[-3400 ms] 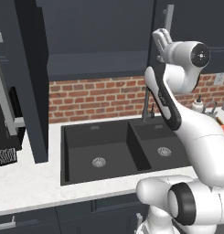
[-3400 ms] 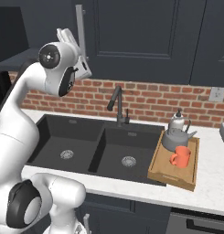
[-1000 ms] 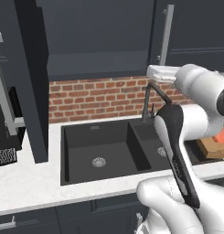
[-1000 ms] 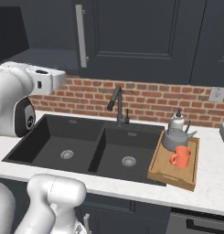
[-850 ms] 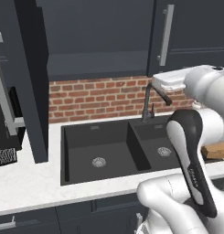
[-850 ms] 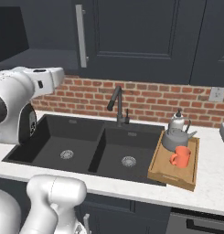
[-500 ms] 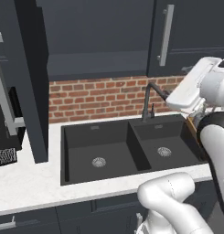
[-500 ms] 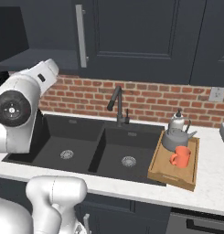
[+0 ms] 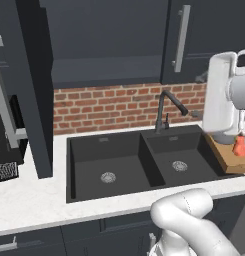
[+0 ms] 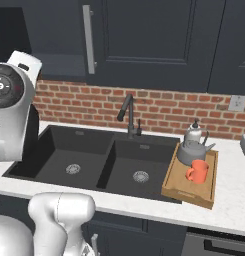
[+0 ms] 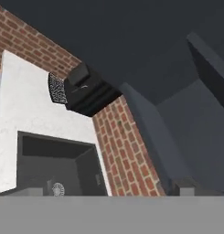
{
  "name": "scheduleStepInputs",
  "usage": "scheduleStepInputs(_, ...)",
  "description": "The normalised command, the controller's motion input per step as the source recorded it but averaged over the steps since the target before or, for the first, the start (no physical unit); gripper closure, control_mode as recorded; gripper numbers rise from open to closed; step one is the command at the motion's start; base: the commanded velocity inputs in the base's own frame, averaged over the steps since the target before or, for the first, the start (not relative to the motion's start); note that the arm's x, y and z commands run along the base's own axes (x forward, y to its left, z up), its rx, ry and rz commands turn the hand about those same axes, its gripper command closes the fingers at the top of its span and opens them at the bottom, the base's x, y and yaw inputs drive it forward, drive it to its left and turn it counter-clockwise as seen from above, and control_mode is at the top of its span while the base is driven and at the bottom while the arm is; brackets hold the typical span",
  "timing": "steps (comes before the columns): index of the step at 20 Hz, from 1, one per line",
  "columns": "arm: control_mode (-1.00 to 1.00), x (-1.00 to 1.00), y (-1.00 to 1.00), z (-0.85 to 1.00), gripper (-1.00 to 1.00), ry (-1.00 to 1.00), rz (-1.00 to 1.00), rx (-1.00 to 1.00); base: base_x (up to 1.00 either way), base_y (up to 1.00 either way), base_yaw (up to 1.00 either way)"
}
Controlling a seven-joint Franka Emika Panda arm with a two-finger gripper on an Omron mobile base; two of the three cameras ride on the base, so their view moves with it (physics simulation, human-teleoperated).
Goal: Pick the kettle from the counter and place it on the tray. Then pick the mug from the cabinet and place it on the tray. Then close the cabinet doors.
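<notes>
Nearest the base, the white arm (image 10: 14, 115) rises at the left of the right base view and crosses the right side of the left base view. The gripper's fingertips are not distinguishable in the hand view; its jaws stand spread wide, holding nothing. The hand view, rolled on its side, looks across the counter (image 11: 22, 114), the sink (image 11: 54, 167) and the brick wall (image 11: 131, 160) toward the open cabinet (image 11: 186, 132).

Beyond the arm, the dark double sink is set in the white counter, with a faucet (image 10: 128, 116) at its rear rim. To the right, just beside the sink, the tray (image 10: 190, 190) carries the kettle (image 10: 193, 145) at its back and the mug (image 10: 198, 171) in front, close together.

Farthest, the cabinet's left door (image 9: 34, 90) stands swung out over the counter; the right door (image 9: 204, 40) appears shut.
</notes>
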Motion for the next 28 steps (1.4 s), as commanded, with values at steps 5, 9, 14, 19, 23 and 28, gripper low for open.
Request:
scheduleStepInputs(5, -1.0, -0.47, 0.0, 0.04, -1.0, -0.07, 0.19, -0.37, 0.0, 0.0, 0.0)
scheduleStepInputs(9, -1.0, -0.49, 0.0, 0.05, -1.0, -0.1, 0.16, -0.3, 0.0, 0.0, 0.0)
scheduleStepInputs(14, -1.0, -0.4, 0.03, 0.06, -1.0, -0.12, 0.1, -0.21, 0.0, 0.0, 0.0)
scheduleStepInputs(19, -1.0, -0.3, 0.38, 0.0, -1.0, -0.14, 0.01, -0.03, 0.0, 0.0, 0.0)
scheduleStepInputs(23, -1.0, -0.26, 0.54, 0.0, -1.0, -0.14, 0.0, 0.0, 0.0, 0.0, 0.0)
scheduleStepInputs(28, -1.0, -0.22, 0.55, 0.0, -1.0, -0.08, 0.0, 0.01, 0.0, 0.0, 0.0)
